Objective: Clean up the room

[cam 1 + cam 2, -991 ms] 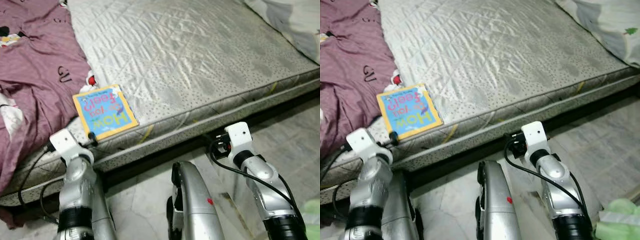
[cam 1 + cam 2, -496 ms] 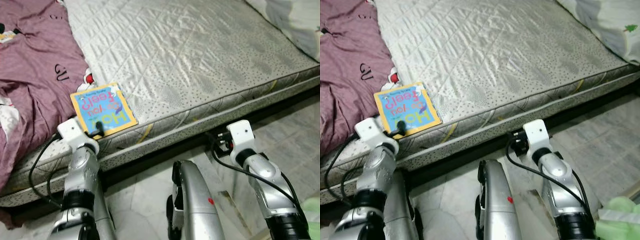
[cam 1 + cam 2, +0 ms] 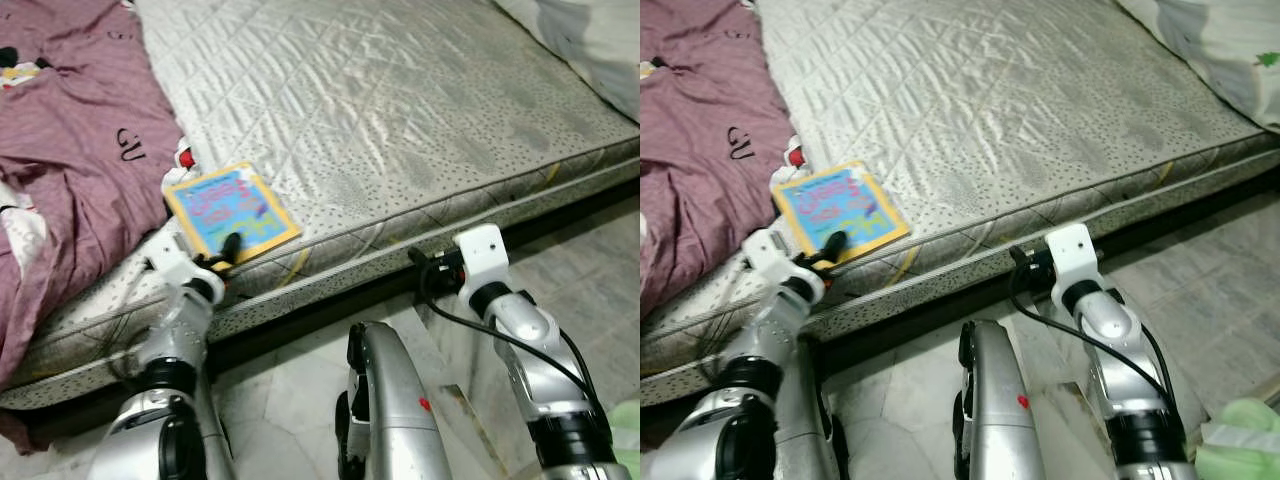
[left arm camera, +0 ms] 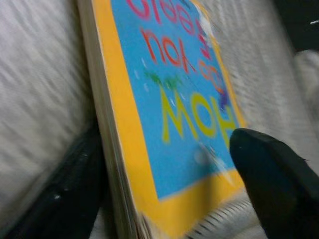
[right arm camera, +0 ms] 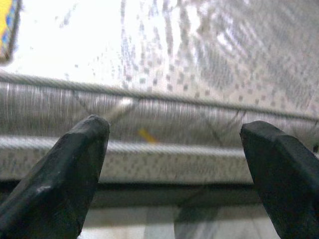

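A children's book (image 3: 232, 208) with a yellow border and blue cover lies flat near the front edge of the bare mattress (image 3: 400, 110). My left gripper (image 3: 222, 253) has reached its near edge and is open. In the left wrist view one finger (image 4: 65, 194) lies beside the book's (image 4: 174, 99) page edge and the other finger (image 4: 274, 174) hovers over the cover. My right gripper (image 5: 174, 134) is open and holds nothing. It hangs in front of the mattress side (image 5: 159, 114), above the level of the top surface.
A maroon blanket (image 3: 70, 130) covers the mattress's left part, with a small red and white object (image 3: 182, 157) at its edge. White bedding (image 3: 600, 40) lies at the far right. A green thing (image 3: 1240, 440) sits on the tiled floor (image 3: 590, 270).
My left gripper has moved forward onto the book's near edge, one finger now over the cover. The book has turned a little. The right arm has hardly moved.
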You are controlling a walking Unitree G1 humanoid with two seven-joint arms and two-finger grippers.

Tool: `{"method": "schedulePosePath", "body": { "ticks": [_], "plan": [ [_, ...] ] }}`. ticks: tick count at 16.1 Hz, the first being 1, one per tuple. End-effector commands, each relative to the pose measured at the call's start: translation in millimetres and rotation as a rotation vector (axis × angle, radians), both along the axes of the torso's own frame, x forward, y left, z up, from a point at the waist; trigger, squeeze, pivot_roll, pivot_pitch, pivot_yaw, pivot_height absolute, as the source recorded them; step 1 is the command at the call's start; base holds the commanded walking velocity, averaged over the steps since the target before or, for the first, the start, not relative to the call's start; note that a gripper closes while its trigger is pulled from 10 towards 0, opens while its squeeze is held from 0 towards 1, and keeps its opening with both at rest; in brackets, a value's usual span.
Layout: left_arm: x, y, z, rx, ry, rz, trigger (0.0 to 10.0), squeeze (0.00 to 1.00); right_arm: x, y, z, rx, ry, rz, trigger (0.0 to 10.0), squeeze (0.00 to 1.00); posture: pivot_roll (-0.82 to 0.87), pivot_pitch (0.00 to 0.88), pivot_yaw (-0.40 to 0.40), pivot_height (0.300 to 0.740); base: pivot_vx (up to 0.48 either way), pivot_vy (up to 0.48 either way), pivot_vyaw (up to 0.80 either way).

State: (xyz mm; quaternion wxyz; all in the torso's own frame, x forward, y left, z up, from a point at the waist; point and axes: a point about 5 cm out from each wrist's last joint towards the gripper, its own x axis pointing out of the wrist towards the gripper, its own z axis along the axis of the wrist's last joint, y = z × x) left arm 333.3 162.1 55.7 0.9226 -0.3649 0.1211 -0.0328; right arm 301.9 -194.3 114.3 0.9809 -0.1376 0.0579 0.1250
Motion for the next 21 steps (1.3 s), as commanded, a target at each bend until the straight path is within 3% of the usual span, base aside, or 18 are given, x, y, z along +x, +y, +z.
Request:
{"method": "schedulePosePath", "body": {
  "ticks": [1, 3, 8, 16, 21],
  "plan": [
    [-14.4, -18.4, -26, -0.107, 0.113, -0.058, 0.0, 0.0, -0.4, -4.2, -3, -0.009, 0.001, -0.017, 10.0, 0.0, -0.11, 0.13, -0.083, 0.497, 0.0, 0.0, 0.0],
    [-5.6, -9.0, -17, -0.2, 0.068, -0.011, 0.0, 0.0, 4.5, 2.8, 0, -0.013, -0.023, 0.007, 10.0, 0.0, -0.1, 0.102, -0.079, 0.497, 0.0, 0.0, 0.0],
    [-4.0, -4.1, -19, -0.265, 0.092, 0.016, 0.0, 0.0, 16.6, 12.1, 4, -0.007, -0.059, 0.02, 10.0, 0.0, -0.08, 0.054, -0.078, 0.497, 0.0, 0.0, 0.0],
    [2.0, -3.6, -13, -0.245, 0.091, -0.021, 0.0, 0.0, 30.4, 31.8, 6, 0.028, -0.092, 0.054, 10.0, 0.0, -0.03, 0.009, -0.072, 0.497, 0.0, 0.0, 0.0],
    [3.0, -0.5, -13, -0.214, 0.103, -0.028, 0.0, 0.0, 33.9, 30.5, 5, 0.036, -0.11, 0.03, 10.0, 0.0, -0.03, 0.014, -0.049, 0.497, 0.0, 0.0, 0.0]
  ]
}}
